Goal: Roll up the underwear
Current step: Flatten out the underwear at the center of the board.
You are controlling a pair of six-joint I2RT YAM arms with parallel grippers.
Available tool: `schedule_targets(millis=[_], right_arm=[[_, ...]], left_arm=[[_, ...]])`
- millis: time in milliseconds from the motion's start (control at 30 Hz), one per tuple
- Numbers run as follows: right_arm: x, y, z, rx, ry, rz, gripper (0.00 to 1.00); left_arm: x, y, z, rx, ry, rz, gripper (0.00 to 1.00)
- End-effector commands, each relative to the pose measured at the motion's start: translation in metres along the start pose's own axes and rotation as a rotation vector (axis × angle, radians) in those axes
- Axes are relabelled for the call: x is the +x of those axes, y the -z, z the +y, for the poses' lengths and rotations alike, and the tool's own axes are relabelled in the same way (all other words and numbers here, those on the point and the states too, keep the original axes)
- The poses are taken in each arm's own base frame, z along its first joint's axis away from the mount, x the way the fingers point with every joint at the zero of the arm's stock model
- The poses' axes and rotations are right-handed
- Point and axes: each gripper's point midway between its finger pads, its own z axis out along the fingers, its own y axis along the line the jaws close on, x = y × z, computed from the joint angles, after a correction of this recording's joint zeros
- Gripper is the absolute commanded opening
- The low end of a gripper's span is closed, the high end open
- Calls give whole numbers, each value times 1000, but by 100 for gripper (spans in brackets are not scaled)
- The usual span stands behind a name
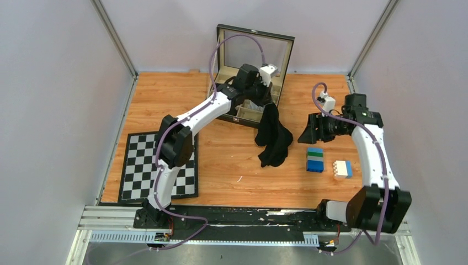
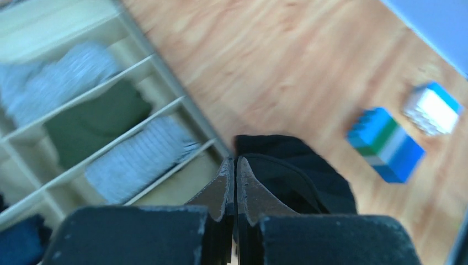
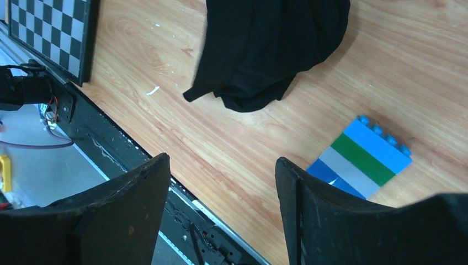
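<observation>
The underwear [image 1: 273, 138] is a plain black garment hanging in a long drape from my left gripper [image 1: 264, 99], its lower end bunched on the wooden table. In the left wrist view the jaws of the left gripper [image 2: 235, 161] are pressed together on a fold of the underwear [image 2: 314, 176], just beside the box edge. My right gripper [image 1: 310, 135] hovers to the right of the cloth, apart from it. The right wrist view shows the right gripper [image 3: 222, 161] open and empty, with the underwear [image 3: 270, 49] ahead of it on the table.
An open wooden box [image 1: 238, 118] with compartments stands at the back, holding grey striped bundles [image 2: 138, 160] and a green one [image 2: 94, 124]. A blue-green-white block [image 1: 315, 160] and a white-blue block [image 1: 342, 169] sit at the right. A chessboard [image 1: 138, 165] lies at the left.
</observation>
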Motion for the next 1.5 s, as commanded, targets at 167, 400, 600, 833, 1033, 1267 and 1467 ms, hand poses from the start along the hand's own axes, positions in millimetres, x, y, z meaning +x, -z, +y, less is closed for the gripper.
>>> schedule_targets(millis=[167, 400, 600, 833, 1033, 1267, 1467], right_arm=[[-1, -86, 4, -61, 142, 157, 57], [14, -125, 40, -31, 506, 242, 51], [43, -155, 60, -11, 822, 320, 45], [57, -168, 72, -141, 975, 315, 39], [65, -176, 89, -275, 1086, 310, 43], [70, -187, 95, -346, 1118, 337, 42], [68, -201, 90, -334, 1138, 323, 50]], left_arm=[[20, 31, 103, -285, 298, -17, 0], [38, 72, 124, -316, 308, 6, 0], [63, 88, 126, -303, 308, 56, 0], [66, 92, 123, -283, 290, 70, 0], [66, 89, 116, -244, 318, 68, 0], [68, 90, 117, -241, 305, 78, 0], [67, 88, 117, -229, 308, 78, 0]])
